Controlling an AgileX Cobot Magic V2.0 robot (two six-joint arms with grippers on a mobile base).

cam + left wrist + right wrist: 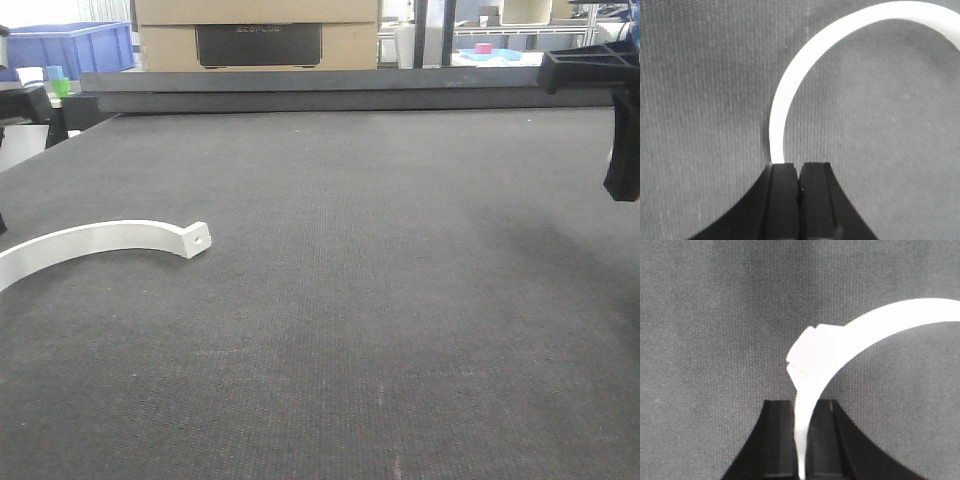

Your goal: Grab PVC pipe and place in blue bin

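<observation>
**A:** Pipe?

**B:** Lying on the table by the left edge, tab end toward the middle. Left claw has jaws together, tips above its arc. No pinch evident.

**A:** Right claw?

**B:** Clamped on a second pipe, edgewise near its tab. Probably so the thin strip seats between the jaws. Bin sits beyond the far-left corner.

**Grey Mat, Box and Clutter Behind It**

A dark grey, finely ribbed mat covers the table and fills both wrist views. Along its far edge runs a long grey rail. Behind the rail stands a cardboard box with a black panel set in its front. A small green cup sits far left. Far right, a pink object rests on a light blue tray.
</observation>
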